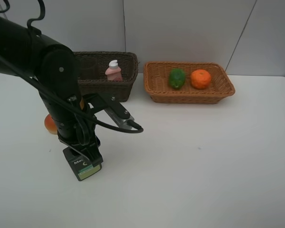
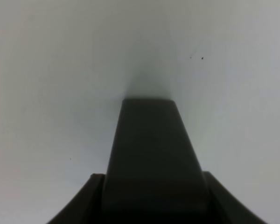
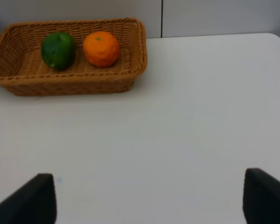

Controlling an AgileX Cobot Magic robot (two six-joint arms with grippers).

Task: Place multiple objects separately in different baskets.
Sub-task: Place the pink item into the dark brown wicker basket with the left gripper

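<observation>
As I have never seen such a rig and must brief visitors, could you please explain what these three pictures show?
It is a robot with two arms, each ending in a two-fingered gripper. One picture comes from a camera mounted high; the others from a camera on each wrist. On the white table stand a dark basket holding a pink bottle and a tan basket holding a lime and a tangerine. A peach lies half hidden behind the left arm. The left gripper straddles a dark bottle; whether it grips yet is unclear. The right gripper is open and empty.
</observation>
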